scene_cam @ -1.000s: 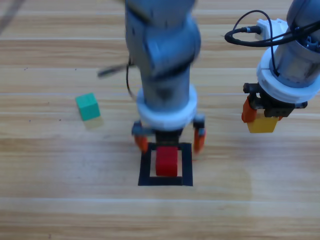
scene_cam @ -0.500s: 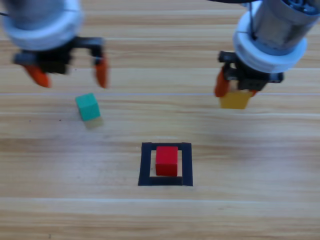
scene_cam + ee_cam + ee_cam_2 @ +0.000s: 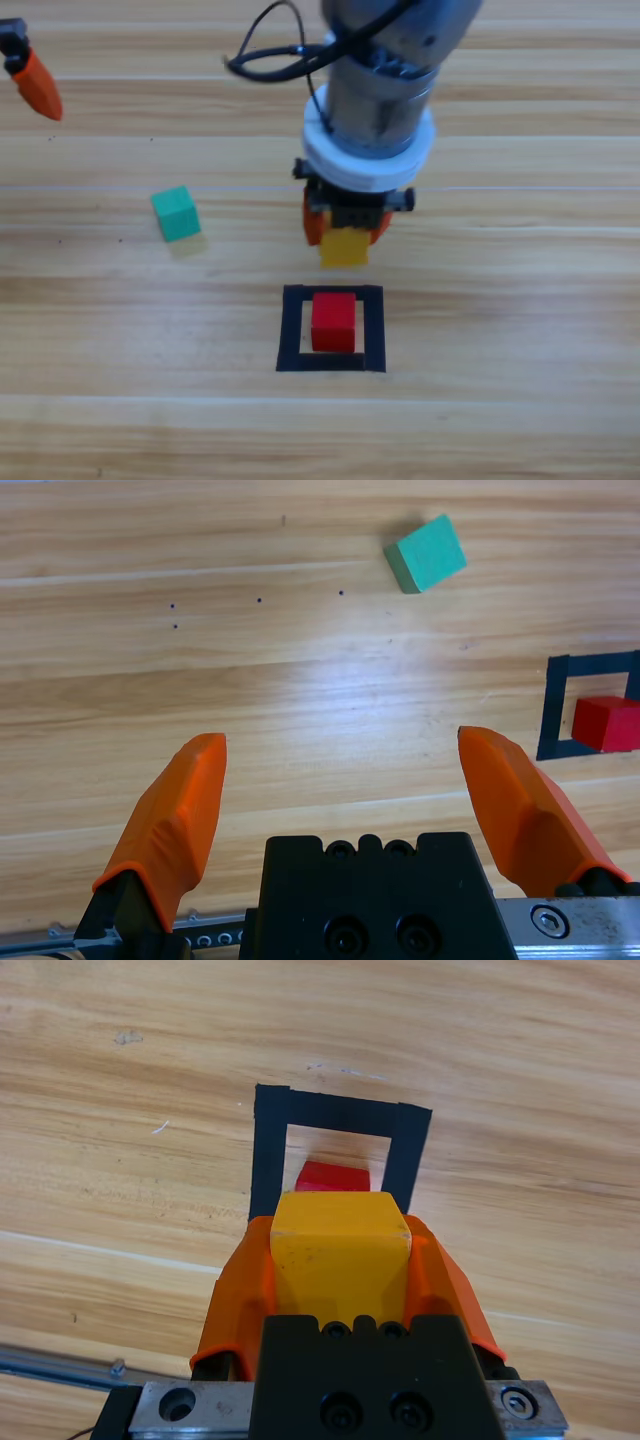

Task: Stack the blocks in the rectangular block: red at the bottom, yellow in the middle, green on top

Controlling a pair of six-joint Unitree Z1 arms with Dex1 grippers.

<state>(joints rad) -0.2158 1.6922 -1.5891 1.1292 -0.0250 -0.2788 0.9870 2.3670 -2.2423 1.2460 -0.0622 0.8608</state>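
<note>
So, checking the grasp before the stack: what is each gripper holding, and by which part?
The right gripper holds the yellow cube by two opposite side faces. The left gripper is open and holds nothing.

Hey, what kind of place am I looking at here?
Probably a robotics lab bench: a bare wooden table, a black tape outline marking a target, and small coloured cubes, the yellow cube held in the right pincer.

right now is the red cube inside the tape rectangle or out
Inside: the red cube sits on bare wood within the black tape rectangle, its borders showing on all sides.
</note>
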